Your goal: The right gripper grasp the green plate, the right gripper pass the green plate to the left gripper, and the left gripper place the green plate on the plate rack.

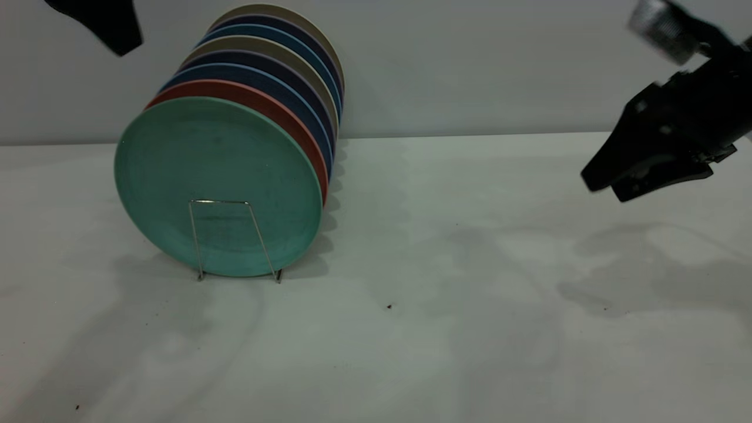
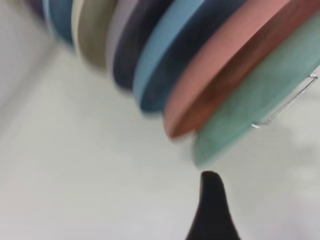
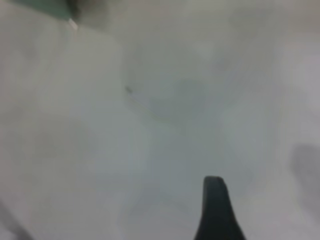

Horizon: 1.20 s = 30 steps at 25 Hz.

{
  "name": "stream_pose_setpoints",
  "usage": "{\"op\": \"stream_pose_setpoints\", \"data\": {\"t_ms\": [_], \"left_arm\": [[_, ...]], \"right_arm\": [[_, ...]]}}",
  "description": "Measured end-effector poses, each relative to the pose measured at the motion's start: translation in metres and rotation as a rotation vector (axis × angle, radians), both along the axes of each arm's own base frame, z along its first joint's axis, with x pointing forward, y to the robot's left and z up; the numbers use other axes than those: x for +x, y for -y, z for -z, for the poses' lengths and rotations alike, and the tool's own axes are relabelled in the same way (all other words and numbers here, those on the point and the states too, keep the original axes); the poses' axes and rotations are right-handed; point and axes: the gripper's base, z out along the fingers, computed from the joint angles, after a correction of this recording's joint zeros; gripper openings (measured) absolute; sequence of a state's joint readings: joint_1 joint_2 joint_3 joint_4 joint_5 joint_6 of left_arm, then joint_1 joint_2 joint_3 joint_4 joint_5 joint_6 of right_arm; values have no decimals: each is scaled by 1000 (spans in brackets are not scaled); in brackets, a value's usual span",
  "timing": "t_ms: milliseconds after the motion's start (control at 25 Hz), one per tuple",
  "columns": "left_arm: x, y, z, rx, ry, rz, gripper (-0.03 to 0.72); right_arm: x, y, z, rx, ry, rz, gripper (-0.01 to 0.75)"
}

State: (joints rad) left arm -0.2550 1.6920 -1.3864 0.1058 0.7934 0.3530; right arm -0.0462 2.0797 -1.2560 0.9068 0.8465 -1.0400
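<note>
Green plate (image 1: 217,185) already stands upright at the front of the plate rack (image 1: 235,241), leaning against the pink plate (image 1: 276,114) behind it, so placing looks done; what's left is pulling clear. Left gripper (image 1: 103,20) sits above and behind the stack, well off the plate; can't tell its finger state. Best exit: straight up and away, no sideways swing near the rims. Right gripper (image 1: 643,170) hangs far off to the other side, empty, fingers mostly open. Plate is matte teal, low rim, faint dark speckles.
</note>
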Motion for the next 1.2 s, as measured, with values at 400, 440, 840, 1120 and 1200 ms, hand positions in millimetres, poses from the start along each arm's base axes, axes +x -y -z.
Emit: {"op": "stream_pose_setpoints", "data": {"t_ms": [400, 440, 840, 1120, 1200], "left_arm": [[-22, -35, -9, -67, -154, -492, 585], [-26, -36, -14, -79, -146, -495, 585], [-122, -53, -41, -143, -56, -536, 585], [-201, -68, -38, -185, 39, -530, 585], [-223, -71, -32, -197, 64, -528, 585]], "right_arm": [[-43, -38, -79, -594, -48, 76, 519], [-51, -39, -89, -658, -62, 95, 516], [-136, -54, -197, -664, 86, 128, 509], [-207, -56, -217, -518, 153, 47, 509], [-225, -51, -216, -488, 158, 35, 509]]}}
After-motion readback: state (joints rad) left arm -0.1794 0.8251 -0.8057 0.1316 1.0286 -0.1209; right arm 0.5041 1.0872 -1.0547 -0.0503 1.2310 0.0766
